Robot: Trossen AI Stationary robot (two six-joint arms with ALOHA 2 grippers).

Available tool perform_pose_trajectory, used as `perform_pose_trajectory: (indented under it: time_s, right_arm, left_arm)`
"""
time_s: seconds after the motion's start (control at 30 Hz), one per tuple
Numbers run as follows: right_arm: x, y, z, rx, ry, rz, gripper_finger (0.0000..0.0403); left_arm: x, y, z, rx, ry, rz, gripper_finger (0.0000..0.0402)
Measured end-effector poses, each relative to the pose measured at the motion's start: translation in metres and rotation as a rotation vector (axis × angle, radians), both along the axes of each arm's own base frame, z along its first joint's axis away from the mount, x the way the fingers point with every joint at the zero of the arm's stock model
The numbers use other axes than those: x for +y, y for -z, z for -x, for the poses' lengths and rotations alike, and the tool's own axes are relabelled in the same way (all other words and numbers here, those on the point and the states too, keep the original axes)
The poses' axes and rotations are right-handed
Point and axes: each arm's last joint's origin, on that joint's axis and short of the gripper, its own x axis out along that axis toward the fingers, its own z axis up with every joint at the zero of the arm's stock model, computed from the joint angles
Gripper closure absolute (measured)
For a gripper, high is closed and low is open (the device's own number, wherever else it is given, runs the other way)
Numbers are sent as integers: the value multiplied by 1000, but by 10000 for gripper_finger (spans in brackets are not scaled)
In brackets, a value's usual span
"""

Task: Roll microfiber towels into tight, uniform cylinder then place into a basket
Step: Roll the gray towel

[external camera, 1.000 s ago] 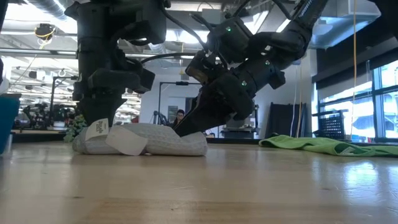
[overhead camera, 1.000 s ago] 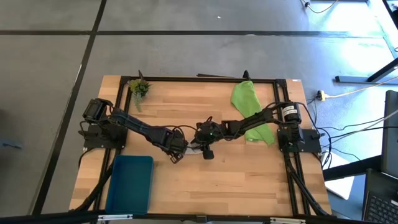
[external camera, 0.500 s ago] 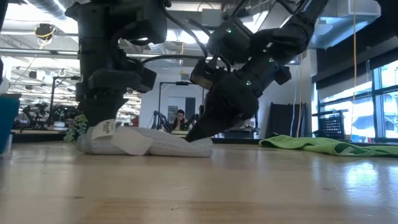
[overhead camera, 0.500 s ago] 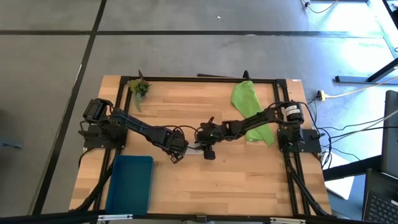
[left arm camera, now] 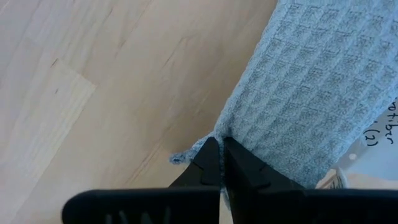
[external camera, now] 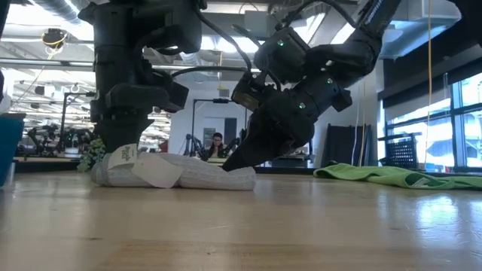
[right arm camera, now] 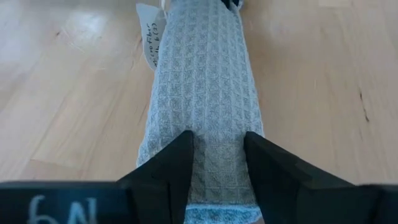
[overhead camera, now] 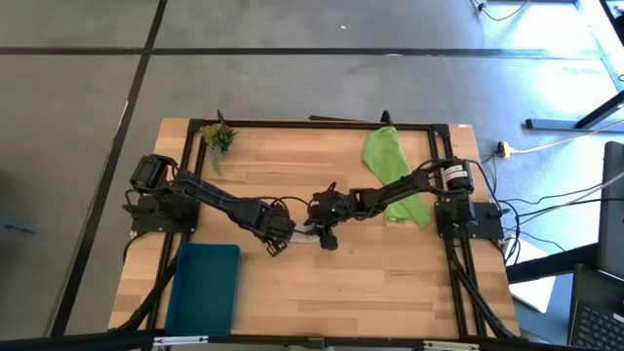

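The light grey towel lies rolled on the table's middle, with a white label at its left part; it also shows in the high view. My left gripper stands at the roll's left end, shut on it. My right gripper is at the roll's right end, its fingers astride it. The lime green towel lies crumpled at the far right. The teal basket stands at the near left. My left gripper pinches the towel's edge at the roll's left end between its shut fingertips, coming from above and pointing down. The towel lies on the table. One layer or several, I cannot tell. My right gripper has the roll's right end between its two fingers, one on each long side. The fingers slant down from the table's right and lie along the roll. The roll rests on the table.
A small green plant sprig lies at the far left corner. Bare wood lies along the near edge, right of the basket. A person sits in the room far behind the table.
My right gripper has dipped down onto the roll's right end and shifted slightly toward the right. The grey roll's right part has gone from bulging to flatter. The roll's left end has stayed in place.
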Motion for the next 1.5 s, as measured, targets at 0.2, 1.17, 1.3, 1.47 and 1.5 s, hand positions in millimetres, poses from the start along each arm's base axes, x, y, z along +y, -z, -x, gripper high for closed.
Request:
perform_pose_trajectory:
  time_s: [0.2, 1.17, 1.3, 1.47, 1.5]
  right_arm:
    - [0, -1, -1, -15, -5, -4, 253]
    - [1, -3, -3, -56, -12, -9, 253]
    - [1, -4, -4, -60, -13, -9, 253]
    - [1, -4, -4, -62, -13, -9, 253]
    - [1, -4, -4, -62, -12, -9, 253]
  left_arm:
    - [0, 0, 0, 1, 0, 0, 401]
    - [-1, -1, 1, 0, 2, -4, 401]
    - [-1, -1, 1, 5, 2, -2, 401]
    - [-1, -1, 2, 12, -1, 10, 401]
    - [-1, -1, 2, 12, -3, 10, 400]
